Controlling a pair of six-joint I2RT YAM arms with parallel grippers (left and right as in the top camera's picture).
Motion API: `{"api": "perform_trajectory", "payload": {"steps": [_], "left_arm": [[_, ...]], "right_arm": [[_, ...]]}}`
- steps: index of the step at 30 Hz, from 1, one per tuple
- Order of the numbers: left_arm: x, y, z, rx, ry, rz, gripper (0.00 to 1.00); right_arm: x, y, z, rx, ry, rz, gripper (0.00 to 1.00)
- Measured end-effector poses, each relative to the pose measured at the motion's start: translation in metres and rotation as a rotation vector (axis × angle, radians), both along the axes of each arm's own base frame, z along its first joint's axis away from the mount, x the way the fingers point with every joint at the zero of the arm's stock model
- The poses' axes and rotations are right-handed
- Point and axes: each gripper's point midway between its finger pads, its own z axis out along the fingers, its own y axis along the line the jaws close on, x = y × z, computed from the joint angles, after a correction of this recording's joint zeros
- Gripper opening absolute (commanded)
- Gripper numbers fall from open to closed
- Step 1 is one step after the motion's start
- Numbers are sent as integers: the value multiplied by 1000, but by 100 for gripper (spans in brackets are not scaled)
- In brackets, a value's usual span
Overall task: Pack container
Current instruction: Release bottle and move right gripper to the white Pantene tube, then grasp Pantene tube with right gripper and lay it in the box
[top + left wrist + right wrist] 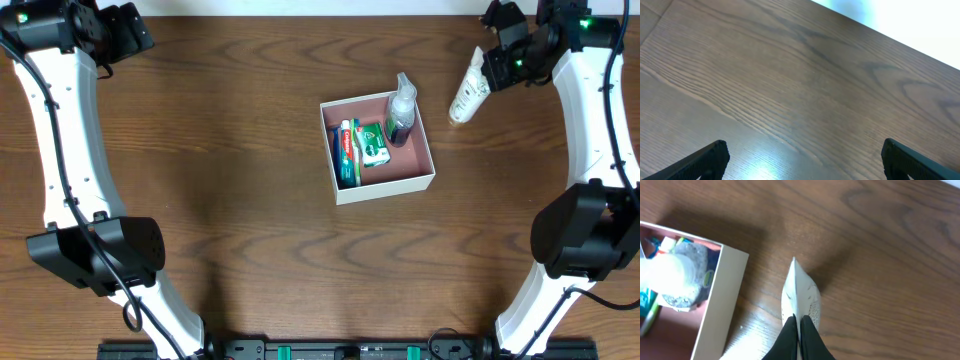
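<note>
Your right pincer (799,335) pinches the white plastic tube (797,295) near the white-walled, pink-floored square container (722,300); left pincer (807,156) gapes. So thin a hold may slip.

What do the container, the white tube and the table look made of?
The container looks like thin matte cardboard: thin white walls, pink inside. The white tube is probably soft, smooth plastic, narrowing to a flat edge. The table is wood or wood-look laminate, slightly glossy: grain lines and glare.
</note>
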Motion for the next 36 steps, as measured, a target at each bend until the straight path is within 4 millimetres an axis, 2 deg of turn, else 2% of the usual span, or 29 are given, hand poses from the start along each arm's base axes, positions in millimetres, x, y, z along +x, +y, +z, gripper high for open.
{"api": "perform_trajectory", "payload": {"steps": [4,7,12,15,18,22,26,29,33,36], "left_arm": [[0,0,0,0,0,0,98],[0,0,0,0,0,0,98],[0,0,0,0,0,0,98],[0,0,0,0,0,0,98],[0,0,0,0,0,0,98],[0,0,0,0,0,0,98],[0,0,0,0,0,0,98],[0,0,0,0,0,0,98],[0,0,0,0,0,0,98],[0,0,0,0,0,0,98]], "right_arm": [[2,1,5,29,2,-45,1],[9,1,23,47,-38,-78,1],[26,1,90,83,-195,-123,1],[26,2,135,111,-288,-147,1],[12,6,178,150,-355,-163,1],[-34,13,217,199,-355,-188,1],[-84,22,228,239,-279,-202,1],[-111,27,224,258,-204,-211,1],[-128,35,215,269,-127,-214,1],[-133,51,213,275,-104,-181,1]]}}
